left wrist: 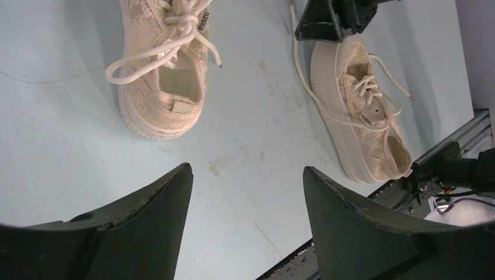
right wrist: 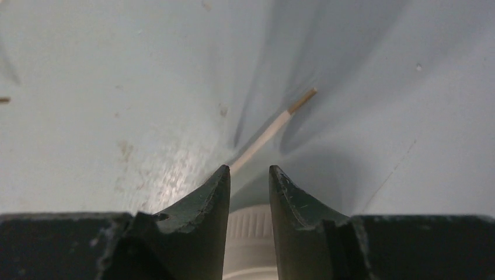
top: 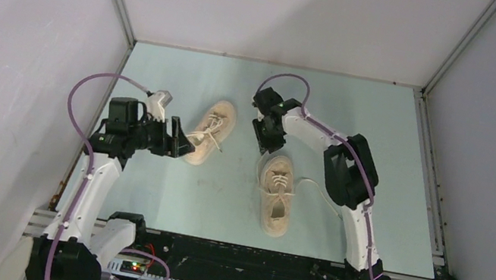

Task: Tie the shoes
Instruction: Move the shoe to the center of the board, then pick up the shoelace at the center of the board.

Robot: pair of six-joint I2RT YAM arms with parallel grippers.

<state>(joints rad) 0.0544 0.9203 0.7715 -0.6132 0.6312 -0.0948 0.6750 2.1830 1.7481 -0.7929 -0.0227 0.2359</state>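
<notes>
Two cream shoes lie on the pale blue table. The left shoe [top: 211,132] [left wrist: 160,76] has its laces bunched over the tongue with a loop hanging off its side. My left gripper [top: 180,137] [left wrist: 246,169] hovers just by its heel, open wide, with nothing between the fingers. The right shoe [top: 276,195] [left wrist: 362,111] points away from the arms, and my right gripper [top: 266,142] [right wrist: 249,172] stands over its toe. Those jaws are parted by a narrow empty gap. A lace end [right wrist: 274,125] lies on the table beside the left fingertip [right wrist: 222,178].
A second lace [top: 311,186] trails right from the right shoe. A metal rail [top: 248,252] runs along the near table edge. White enclosure walls [top: 18,30] close in the left, back and right sides.
</notes>
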